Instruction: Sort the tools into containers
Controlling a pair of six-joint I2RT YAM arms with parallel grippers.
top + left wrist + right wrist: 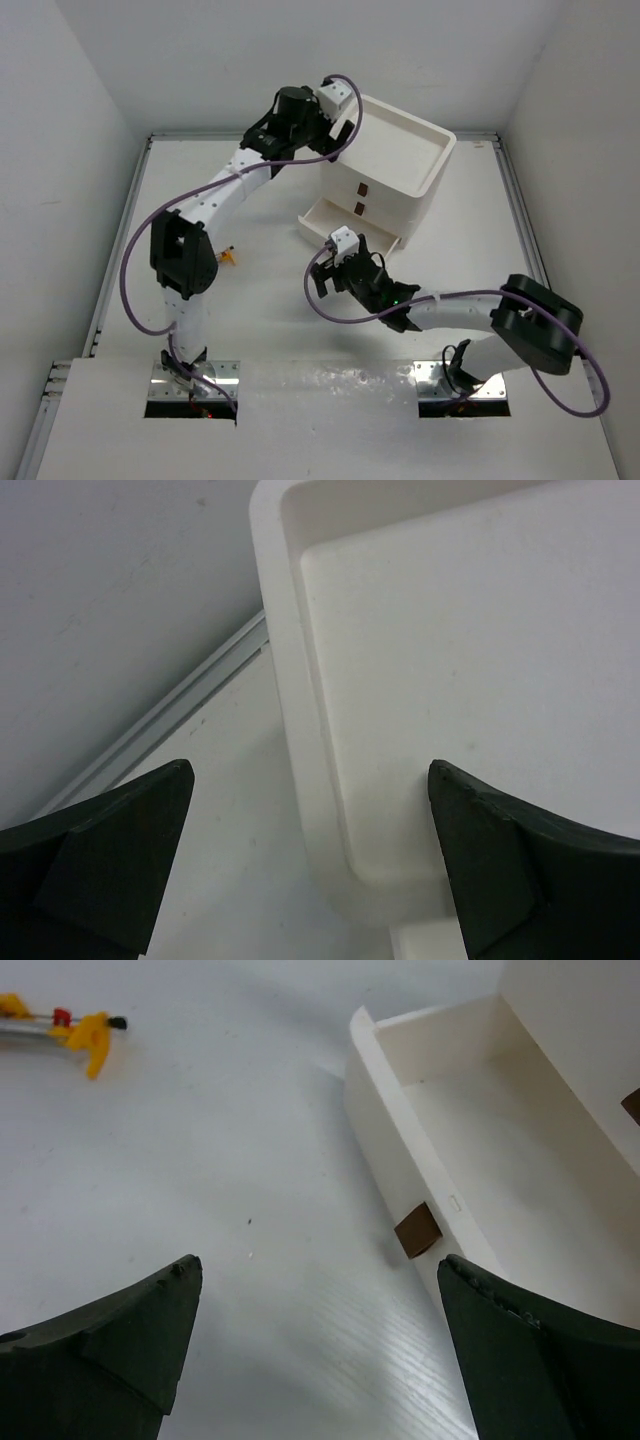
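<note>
The white drawer unit [400, 165] stands at the back of the table, its recessed top [470, 640] bare. Its bottom drawer [340, 222] is pulled out and holds nothing [500, 1150]; its red-brown tab [416, 1230] faces my right gripper. The two upper drawers are shut, their tabs [361, 190] showing. My left gripper [310, 140] is open and empty above the unit's front left corner. My right gripper [350, 262] is open and empty just in front of the open drawer [320, 1260]. No green, red or blue screwdriver is in view.
A small tool with a silver body and yellow and red parts [60, 1025] lies on the table left of the drawer, by the left arm's elbow [230, 257]. White walls enclose the table on three sides, with a rail [160, 725] along the back.
</note>
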